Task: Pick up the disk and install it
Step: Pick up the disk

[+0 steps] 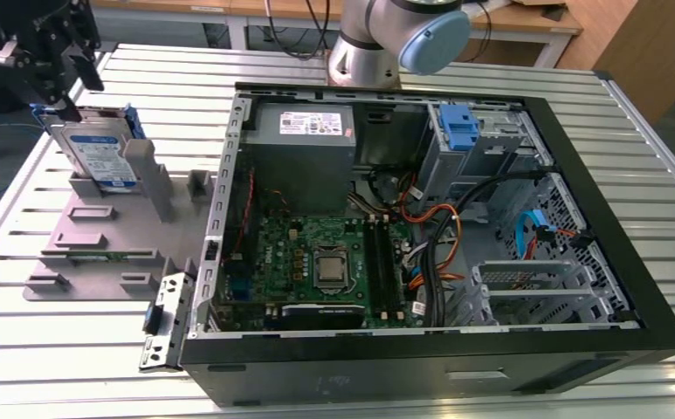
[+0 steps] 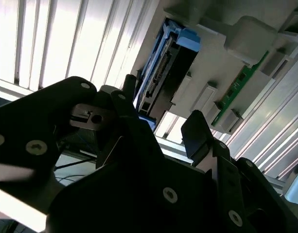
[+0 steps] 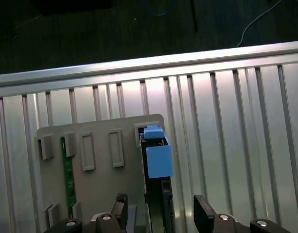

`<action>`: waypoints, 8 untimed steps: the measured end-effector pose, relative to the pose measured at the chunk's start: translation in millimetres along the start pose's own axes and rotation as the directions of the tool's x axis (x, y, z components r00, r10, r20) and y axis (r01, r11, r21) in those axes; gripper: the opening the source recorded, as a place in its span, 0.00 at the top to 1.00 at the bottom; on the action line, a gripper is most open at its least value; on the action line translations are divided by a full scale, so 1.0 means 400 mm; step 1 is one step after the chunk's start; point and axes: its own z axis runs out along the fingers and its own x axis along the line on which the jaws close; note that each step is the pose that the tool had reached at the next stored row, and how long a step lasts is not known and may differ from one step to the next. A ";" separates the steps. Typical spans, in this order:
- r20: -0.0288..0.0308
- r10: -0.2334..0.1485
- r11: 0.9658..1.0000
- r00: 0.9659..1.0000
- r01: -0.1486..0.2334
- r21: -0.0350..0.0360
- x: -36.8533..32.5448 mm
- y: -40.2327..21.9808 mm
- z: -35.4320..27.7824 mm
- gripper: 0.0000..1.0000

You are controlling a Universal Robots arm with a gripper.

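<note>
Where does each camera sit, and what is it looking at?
Exterior view: off the arm, high up, looking down on the computer case and disk; the arm and gripper show.
First wrist view: on the arm, looking down at the disk in its grey holder; the open gripper shows.
Second wrist view: on the arm, looking slantwise past the gripper at the disk.
Shared: all show disk and gripper.

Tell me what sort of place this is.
Most likely a robotics lab or assembly test bench: a robot arm on a slatted aluminium table, an open computer case with its motherboard bare, and a grey fixture plate holding the disk on edge.
</note>
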 end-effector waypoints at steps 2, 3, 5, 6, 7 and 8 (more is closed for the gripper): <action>0.000 -0.031 1.000 1.000 0.031 -0.001 0.000 0.000 0.003 0.36; -0.001 -0.045 0.999 0.999 0.045 -0.001 0.000 0.000 0.004 0.36; -0.001 -0.070 0.998 0.998 0.070 -0.002 0.000 0.000 0.008 0.36; -0.001 -0.082 0.997 0.997 0.082 -0.002 0.000 0.000 0.011 0.36; -0.001 -0.093 0.996 0.996 0.093 -0.003 0.000 0.000 0.015 0.36; -0.001 -0.105 0.994 0.994 0.105 -0.003 0.001 0.000 0.020 0.36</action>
